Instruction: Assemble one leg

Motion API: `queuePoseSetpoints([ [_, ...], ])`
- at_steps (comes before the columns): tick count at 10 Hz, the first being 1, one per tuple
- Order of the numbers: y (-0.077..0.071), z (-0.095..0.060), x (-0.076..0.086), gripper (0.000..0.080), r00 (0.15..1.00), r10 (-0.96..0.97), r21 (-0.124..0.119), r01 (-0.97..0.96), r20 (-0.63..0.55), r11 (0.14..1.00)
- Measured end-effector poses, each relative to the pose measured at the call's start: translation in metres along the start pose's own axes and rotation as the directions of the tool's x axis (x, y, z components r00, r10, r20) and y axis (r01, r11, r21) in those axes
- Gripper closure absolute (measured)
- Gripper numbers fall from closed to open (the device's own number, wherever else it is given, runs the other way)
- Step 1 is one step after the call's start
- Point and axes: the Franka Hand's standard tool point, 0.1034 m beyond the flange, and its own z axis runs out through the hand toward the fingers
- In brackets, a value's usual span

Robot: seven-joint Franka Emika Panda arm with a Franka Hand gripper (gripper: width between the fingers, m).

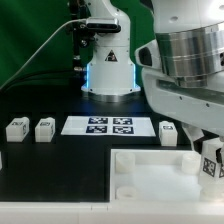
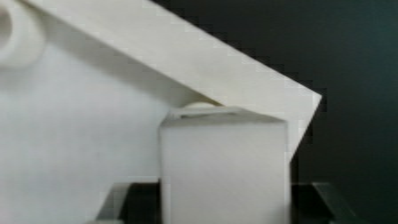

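Observation:
My gripper [image 2: 222, 205] is shut on a white leg [image 2: 222, 160], which stands upright between the dark fingers [image 2: 137, 203]. The leg's far end is at the corner of the large white tray-like piece [image 2: 107, 120]; I cannot tell whether they touch. In the exterior view the held leg [image 1: 211, 160], with its black-and-white marker, hangs under the arm at the tray-like piece's [image 1: 150, 178] corner on the exterior view's right. Three more legs lie on the black table: two [image 1: 16, 128] [image 1: 44, 129] on the exterior view's left and one [image 1: 168, 133] behind the tray-like piece.
The marker board [image 1: 110, 126] lies flat in the middle of the table, in front of the robot base [image 1: 108, 70]. The arm's large wrist housing [image 1: 185, 60] fills the exterior view's upper right and hides the table beyond it.

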Motion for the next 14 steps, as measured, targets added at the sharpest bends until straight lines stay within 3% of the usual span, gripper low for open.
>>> queuePoseSetpoints([
  [3,0.0,0.001,-0.004,0.0503,0.983,0.182,0.0,-0.182,0.001,0.983],
  [4,0.0,0.001,-0.004,0.0503,0.987,0.163,0.0,-0.163,0.001,0.987],
  [5,0.0,0.001,-0.004,0.0395,0.987,0.163,0.0,-0.163,0.001,0.987],
  [6,0.0,0.001,-0.005,0.0395,0.994,0.11,-0.003,-0.11,-0.005,0.994],
  [7,0.0,0.0,-0.009,0.0258,1.0,0.003,-0.006,-0.003,-0.007,1.0],
  [8,-0.002,-0.001,-0.012,0.017,0.997,-0.071,-0.005,0.071,-0.006,0.997],
  [9,0.0,-0.004,-0.013,0.017,0.969,-0.245,-0.04,0.245,-0.006,0.969],
  [12,-0.001,-0.004,-0.011,0.0151,0.858,-0.513,-0.047,0.512,-0.002,0.858],
  [13,0.0,-0.003,-0.01,0.0151,0.773,-0.635,-0.055,0.634,0.002,0.771],
  [14,0.001,-0.001,-0.006,0.0151,0.653,-0.757,-0.082,0.755,0.009,0.65],
])
